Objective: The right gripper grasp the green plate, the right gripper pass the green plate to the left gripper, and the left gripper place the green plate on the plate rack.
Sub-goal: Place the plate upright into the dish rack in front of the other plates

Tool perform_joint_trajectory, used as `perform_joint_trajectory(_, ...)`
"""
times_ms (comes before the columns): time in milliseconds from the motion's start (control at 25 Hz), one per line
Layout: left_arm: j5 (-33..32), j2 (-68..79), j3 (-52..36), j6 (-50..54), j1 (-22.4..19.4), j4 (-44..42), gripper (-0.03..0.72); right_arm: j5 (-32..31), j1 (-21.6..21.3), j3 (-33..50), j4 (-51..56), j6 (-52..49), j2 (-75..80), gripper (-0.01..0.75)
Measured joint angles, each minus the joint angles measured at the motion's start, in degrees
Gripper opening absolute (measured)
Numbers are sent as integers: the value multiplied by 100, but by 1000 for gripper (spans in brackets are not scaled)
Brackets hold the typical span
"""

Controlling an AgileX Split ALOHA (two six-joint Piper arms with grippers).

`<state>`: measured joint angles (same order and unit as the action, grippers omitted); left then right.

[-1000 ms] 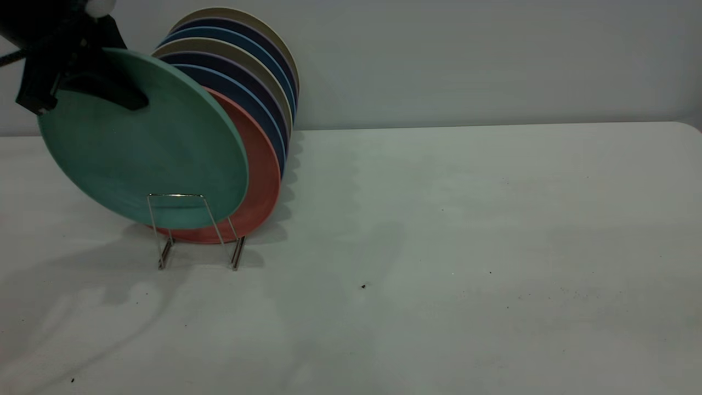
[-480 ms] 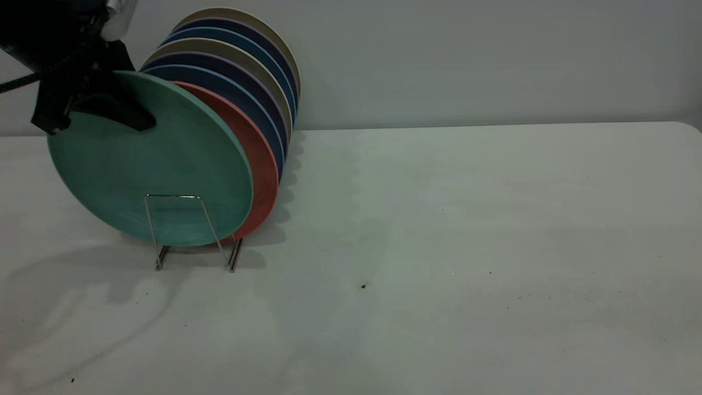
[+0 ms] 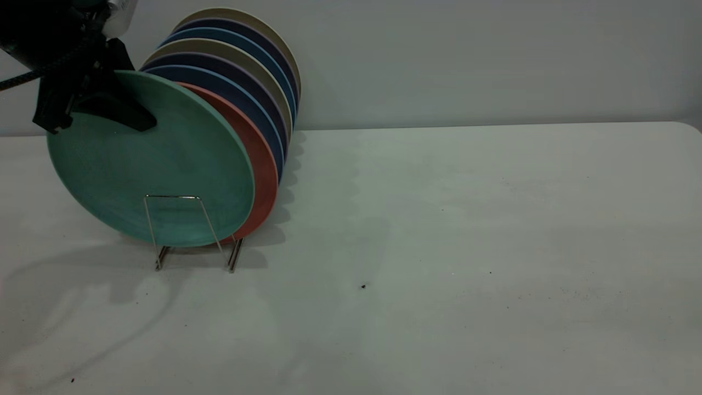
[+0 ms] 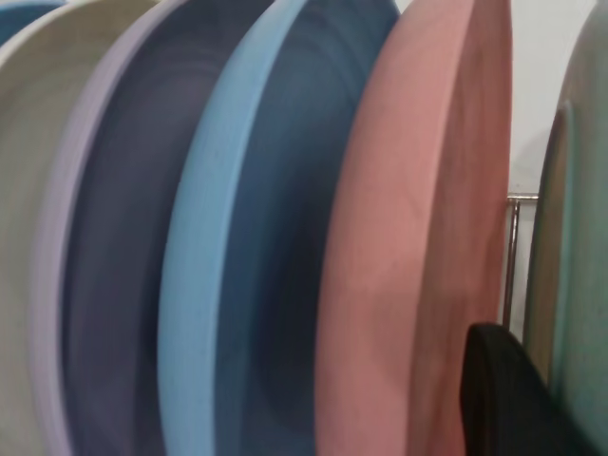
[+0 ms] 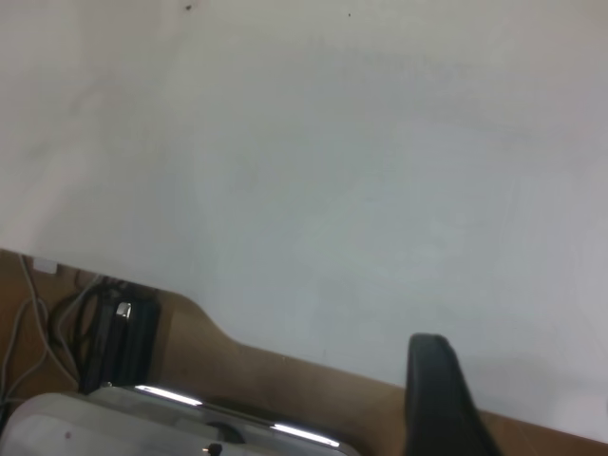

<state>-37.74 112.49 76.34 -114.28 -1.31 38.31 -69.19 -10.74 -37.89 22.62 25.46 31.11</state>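
Note:
The green plate (image 3: 159, 164) stands nearly upright in the front slot of the plate rack (image 3: 207, 217), behind its front wire loop and just in front of the salmon-pink plate (image 3: 260, 164). My left gripper (image 3: 109, 104) is shut on the green plate's upper left rim, with one finger (image 3: 123, 112) across its front face. In the left wrist view that gripper's black finger (image 4: 503, 399) sits between the pink plate (image 4: 418, 247) and the green plate (image 4: 581, 285). My right gripper (image 5: 435, 399) shows only in the right wrist view, over the table's edge, far from the plates.
Several dark blue and beige plates (image 3: 241, 71) stand in the rack behind the pink one. The white table (image 3: 466, 247) stretches to the right of the rack. A rack wire (image 4: 513, 256) shows in the left wrist view.
The left gripper has moved the green plate down and to the right, seating it lower in the front slot and closer to the pink plate. In the last half second it has hardly moved.

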Motion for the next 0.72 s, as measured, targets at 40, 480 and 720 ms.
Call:
perform_joint_trajectory(40,-27,0,0,57,0,-6,185,0,0,0,0,0,0,440)
perform_joint_trajectory(480,-90,0,0,154,0,-18,352,0,0,0,-6,0,0,440)
perform_joint_trajectory(720,-100,0,0,154,0,-18,352,0,0,0,-12,0,0,439)
